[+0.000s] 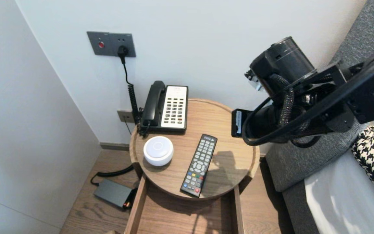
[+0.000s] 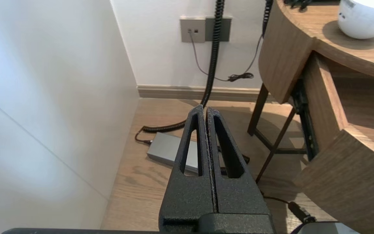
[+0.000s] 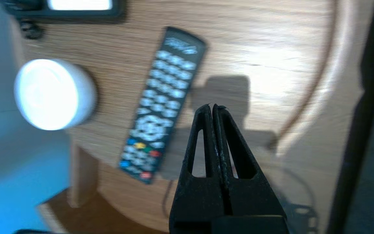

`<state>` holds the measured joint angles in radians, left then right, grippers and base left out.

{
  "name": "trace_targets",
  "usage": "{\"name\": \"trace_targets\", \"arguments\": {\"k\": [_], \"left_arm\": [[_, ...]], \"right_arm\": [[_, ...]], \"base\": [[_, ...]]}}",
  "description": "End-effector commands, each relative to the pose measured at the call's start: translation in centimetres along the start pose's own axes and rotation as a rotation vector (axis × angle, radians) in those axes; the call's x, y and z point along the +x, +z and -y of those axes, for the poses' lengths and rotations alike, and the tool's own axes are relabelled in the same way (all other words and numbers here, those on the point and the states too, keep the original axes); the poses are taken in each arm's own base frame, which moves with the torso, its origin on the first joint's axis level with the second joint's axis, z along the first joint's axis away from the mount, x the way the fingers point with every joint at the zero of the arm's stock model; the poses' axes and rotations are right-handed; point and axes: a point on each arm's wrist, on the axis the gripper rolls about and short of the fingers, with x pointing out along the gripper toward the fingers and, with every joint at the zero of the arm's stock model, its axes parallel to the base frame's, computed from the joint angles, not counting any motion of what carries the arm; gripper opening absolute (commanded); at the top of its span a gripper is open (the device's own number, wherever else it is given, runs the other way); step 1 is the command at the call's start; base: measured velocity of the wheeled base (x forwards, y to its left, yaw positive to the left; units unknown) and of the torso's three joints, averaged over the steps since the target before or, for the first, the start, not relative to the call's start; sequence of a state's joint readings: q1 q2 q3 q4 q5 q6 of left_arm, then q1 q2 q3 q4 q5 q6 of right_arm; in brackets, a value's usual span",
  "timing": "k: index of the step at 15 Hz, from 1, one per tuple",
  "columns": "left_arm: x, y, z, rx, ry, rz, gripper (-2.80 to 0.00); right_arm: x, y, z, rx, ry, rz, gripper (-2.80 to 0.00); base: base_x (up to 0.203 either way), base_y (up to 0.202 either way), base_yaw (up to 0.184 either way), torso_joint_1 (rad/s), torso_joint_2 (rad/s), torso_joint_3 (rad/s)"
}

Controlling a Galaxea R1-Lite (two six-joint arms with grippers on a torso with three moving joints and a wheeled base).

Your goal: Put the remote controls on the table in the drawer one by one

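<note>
Head view: round wooden table (image 1: 206,117) stands in the corner by the wall and serves as the landmark; it carries three things.
Drawer (image 1: 187,217): pulled out under the table's near edge, inside bare, top open from above.
Right arm (image 1: 291,94): reaches in from the bed side and hangs above the table's right half, casting a shadow on the wood.
Telephone (image 1: 166,107): sits at the table's wall edge, likely because its coiled cord runs down behind the table to the wall.
Remote (image 1: 199,165): lies flat mid-table, buttons up, its long axis running from the phone side to the drawer side and its near end at the rim. Nothing touches it.
Adapter (image 1: 113,193): on the floor left of the table, cable attached.
White puck (image 1: 158,150): on the table's left part, between the telephone and the rim, apart from the remote.
Right gripper (image 3: 213,106): points down over bare wood just beside the remote's middle, on the bed side. Fingers pressed together, nothing between them.
Left gripper (image 2: 205,109): parked low, left of the table at drawer height and aimed nearly level toward the wall. Fingers together, holding nothing.
</note>
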<state>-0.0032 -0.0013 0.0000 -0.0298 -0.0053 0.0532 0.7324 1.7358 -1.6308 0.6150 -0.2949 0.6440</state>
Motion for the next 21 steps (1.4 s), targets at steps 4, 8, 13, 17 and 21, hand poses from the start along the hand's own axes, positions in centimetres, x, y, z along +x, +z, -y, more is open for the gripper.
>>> {"name": "trace_targets", "arguments": {"k": [4,8,13,17,21], "left_arm": [[0.1,-0.3,0.0,0.0,-0.001,-0.011,-2.8],[0.1,-0.3,0.0,0.0,-0.001,-0.011,-2.8],[0.1,-0.3,0.0,0.0,-0.001,-0.011,-2.8],[0.1,-0.3,0.0,0.0,0.0,-0.011,-2.8],[0.1,-0.3,0.0,0.0,-0.001,-0.012,-2.8]], "right_arm": [[1.6,-2.2,-5.1,0.03,-0.012,-0.154,-2.8],[3.5,-3.7,-6.4,0.0,-0.054,-0.189,0.0],[4.7,-4.1,-6.5,-0.019,-0.109,-0.182,0.0],[7.0,-5.8,-7.1,-0.07,-0.185,-0.2,0.0],[7.4,-5.6,-7.1,-0.065,-0.197,-0.179,0.0]], "base": [[0.0,0.0,0.0,0.0,0.0,0.0],[0.0,0.0,0.0,0.0,0.0,0.0],[0.0,0.0,0.0,0.0,0.0,0.0],[0.0,0.0,0.0,0.0,0.0,0.0],[0.0,0.0,0.0,0.0,0.0,0.0]]}}
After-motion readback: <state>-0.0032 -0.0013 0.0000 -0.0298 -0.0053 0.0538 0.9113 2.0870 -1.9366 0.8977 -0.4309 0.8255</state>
